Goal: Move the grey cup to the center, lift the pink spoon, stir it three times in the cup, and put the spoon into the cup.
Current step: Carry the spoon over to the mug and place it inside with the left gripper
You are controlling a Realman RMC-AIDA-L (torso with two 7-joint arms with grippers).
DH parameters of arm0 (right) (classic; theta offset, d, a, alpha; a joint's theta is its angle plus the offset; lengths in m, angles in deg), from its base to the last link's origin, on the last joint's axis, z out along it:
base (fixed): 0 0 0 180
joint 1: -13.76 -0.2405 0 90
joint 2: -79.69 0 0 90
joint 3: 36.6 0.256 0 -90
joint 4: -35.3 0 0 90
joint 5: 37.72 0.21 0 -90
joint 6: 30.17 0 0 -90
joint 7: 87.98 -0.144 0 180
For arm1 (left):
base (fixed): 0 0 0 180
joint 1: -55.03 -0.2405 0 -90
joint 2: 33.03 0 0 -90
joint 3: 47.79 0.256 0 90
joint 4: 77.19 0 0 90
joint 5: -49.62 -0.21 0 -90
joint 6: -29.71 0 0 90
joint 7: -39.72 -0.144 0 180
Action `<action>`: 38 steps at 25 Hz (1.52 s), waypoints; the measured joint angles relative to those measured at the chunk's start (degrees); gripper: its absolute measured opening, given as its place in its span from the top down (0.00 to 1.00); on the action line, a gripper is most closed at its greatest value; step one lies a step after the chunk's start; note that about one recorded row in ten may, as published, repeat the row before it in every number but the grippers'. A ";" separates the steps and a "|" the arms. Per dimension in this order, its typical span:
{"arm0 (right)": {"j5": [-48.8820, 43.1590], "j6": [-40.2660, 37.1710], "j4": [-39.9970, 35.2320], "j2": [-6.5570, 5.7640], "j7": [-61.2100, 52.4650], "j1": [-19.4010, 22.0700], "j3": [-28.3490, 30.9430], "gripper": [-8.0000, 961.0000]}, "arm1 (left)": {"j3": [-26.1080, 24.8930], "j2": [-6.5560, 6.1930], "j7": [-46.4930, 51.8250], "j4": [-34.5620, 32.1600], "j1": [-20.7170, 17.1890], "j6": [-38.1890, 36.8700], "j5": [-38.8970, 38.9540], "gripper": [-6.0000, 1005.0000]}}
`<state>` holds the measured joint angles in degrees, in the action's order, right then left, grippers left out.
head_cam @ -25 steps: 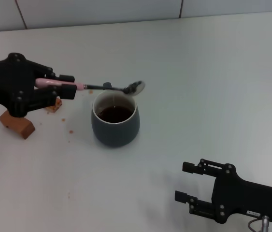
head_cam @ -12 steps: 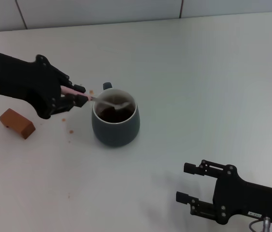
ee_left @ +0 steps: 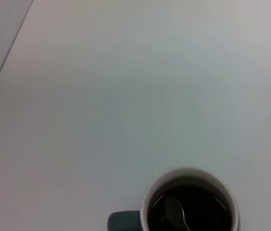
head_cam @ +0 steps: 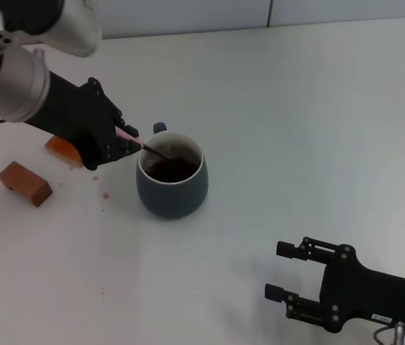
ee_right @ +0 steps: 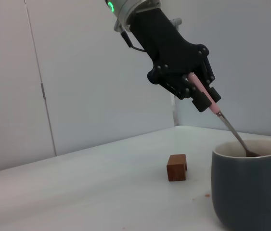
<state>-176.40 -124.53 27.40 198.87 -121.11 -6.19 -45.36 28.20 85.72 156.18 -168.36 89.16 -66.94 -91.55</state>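
Observation:
The grey cup stands near the middle of the white table with dark brown liquid inside. It also shows in the left wrist view and the right wrist view. My left gripper is just left of the cup, tilted down toward its rim, and shut on the handle of the pink spoon. The spoon slants down into the cup, and its bowl lies in the liquid. The right wrist view shows the pink spoon's handle clamped in the fingers. My right gripper is open and empty at the front right.
A brown wooden block lies left of the cup, and an orange-brown one is partly hidden behind my left arm. Small brown specks dot the table beside the cup. A tiled wall runs along the far edge.
My left gripper has tilted down and moved closer to the cup, lowering the spoon from level above the rim until its bowl is in the liquid. The right arm has stayed put.

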 joint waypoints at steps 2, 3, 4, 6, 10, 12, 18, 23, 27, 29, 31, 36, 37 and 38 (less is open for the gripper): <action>0.00 0.02 -0.03 -0.01 -0.01 0.01 0.30 0.29 | 1.37 0.04 0.61 -0.05 0.62 0.05 -1.02 0.86; 0.01 0.03 -0.06 -0.04 -0.01 0.01 0.45 0.29 | 2.13 0.05 0.94 -0.08 0.93 0.06 -1.38 0.86; 0.01 0.04 -0.09 -0.08 -0.01 -0.01 0.50 0.29 | 3.12 0.06 1.22 -0.09 1.39 0.05 -1.75 0.86; 0.03 0.05 -0.10 -0.09 -0.01 -0.13 0.51 0.29 | 3.68 0.07 1.45 -0.08 1.68 0.02 -2.12 0.86; 0.05 0.06 -0.10 -0.09 -0.01 -0.26 0.51 0.29 | 5.62 0.14 2.57 -0.10 2.44 -0.34 -3.67 0.86; 0.07 0.06 -0.09 -0.09 -0.01 -0.33 0.51 0.29 | 6.21 0.18 2.75 -0.19 2.67 -0.87 -3.70 0.86; 0.08 0.06 -0.09 -0.08 -0.01 -0.40 0.51 0.29 | 7.53 0.27 3.68 -0.84 3.13 -1.97 -3.47 0.86; 0.09 0.06 -0.09 -0.08 -0.01 -0.43 0.51 0.29 | 8.99 0.36 4.05 -0.76 3.14 1.23 -3.53 0.86; 0.09 0.06 -0.09 -0.08 -0.01 -0.44 0.51 0.29 | 9.06 0.36 4.58 -0.49 3.08 2.81 -5.02 0.86; 0.08 0.06 -0.09 -0.08 -0.01 -0.44 0.51 0.29 | 9.09 0.33 5.34 -0.49 3.19 2.61 -7.30 0.86; 0.09 0.05 -0.09 -0.08 -0.01 -0.44 0.51 0.29 | 9.10 0.30 5.43 -0.51 3.25 2.04 -7.98 0.86; 0.09 0.05 -0.09 -0.08 -0.01 -0.44 0.50 0.29 | 8.97 0.27 5.43 -0.95 3.80 -1.22 -7.97 0.86; 0.09 0.05 -0.09 -0.08 -0.01 -0.44 0.50 0.29 | 8.98 0.27 5.43 -1.12 3.86 -1.67 -7.66 0.86; 0.09 0.03 -0.09 -0.08 -0.01 -0.44 0.51 0.29 | 9.06 0.28 5.43 -1.28 3.88 -1.91 -7.34 0.86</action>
<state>-176.32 -124.50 27.31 198.78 -121.12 -6.63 -44.86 37.26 86.01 161.61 -169.64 93.03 -68.85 -98.90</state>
